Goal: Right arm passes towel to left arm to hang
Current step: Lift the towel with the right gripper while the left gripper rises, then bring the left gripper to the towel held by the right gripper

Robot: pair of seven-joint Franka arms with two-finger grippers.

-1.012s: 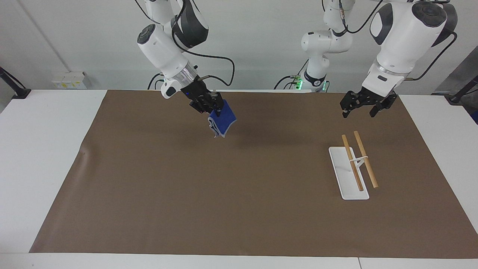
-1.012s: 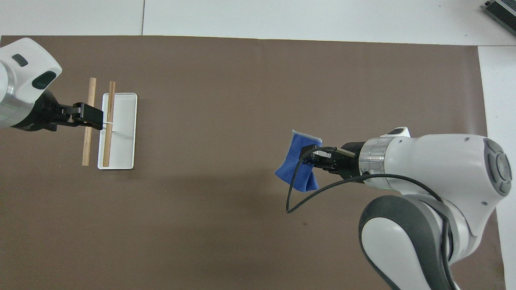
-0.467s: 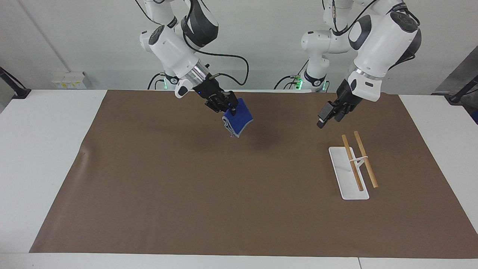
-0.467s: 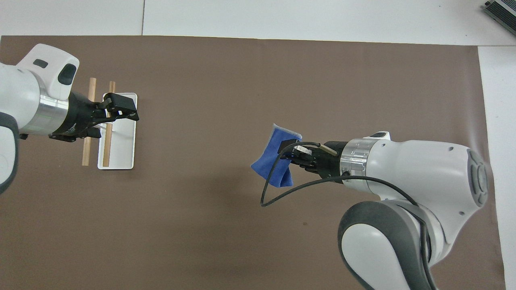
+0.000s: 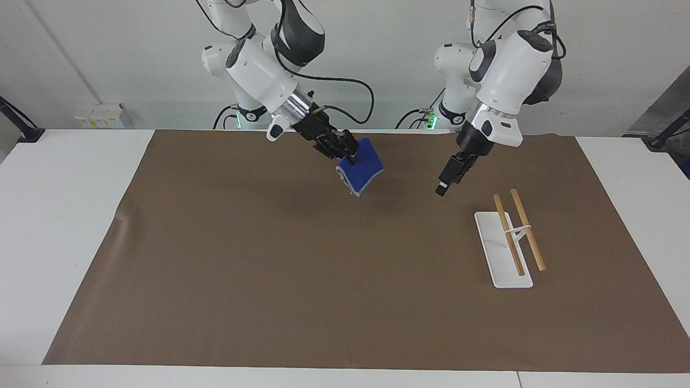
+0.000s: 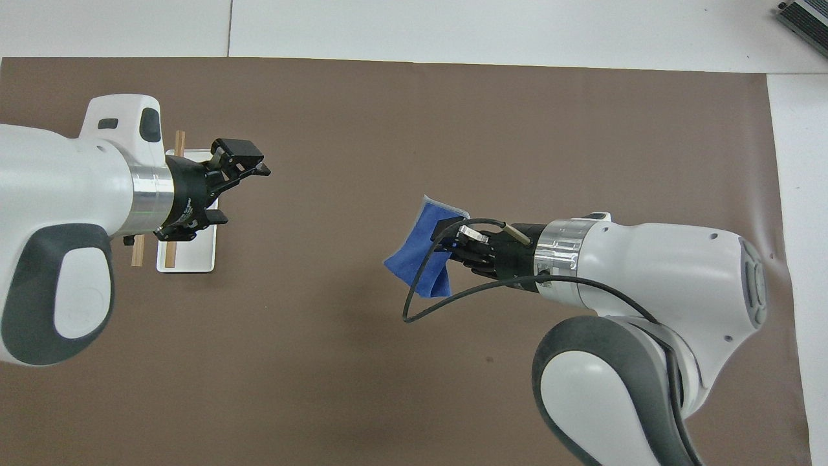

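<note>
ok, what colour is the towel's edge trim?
Pale grey, on a deep blue towel; clearest in the overhead view, along its upper edge.

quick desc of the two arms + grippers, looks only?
Both arms are white and jointed, with dark grey joint caps and a silver wrist ring. The right arm has a loose black cable looping beside the right gripper. The left arm ends in the left gripper; both grippers are black claws.

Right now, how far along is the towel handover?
Done: the right claw has the towel lifted clear of the mat. In hand: it holds the towel out toward the open left claw, with a gap between them. Left: the pass, then hanging it on the rack.
</note>
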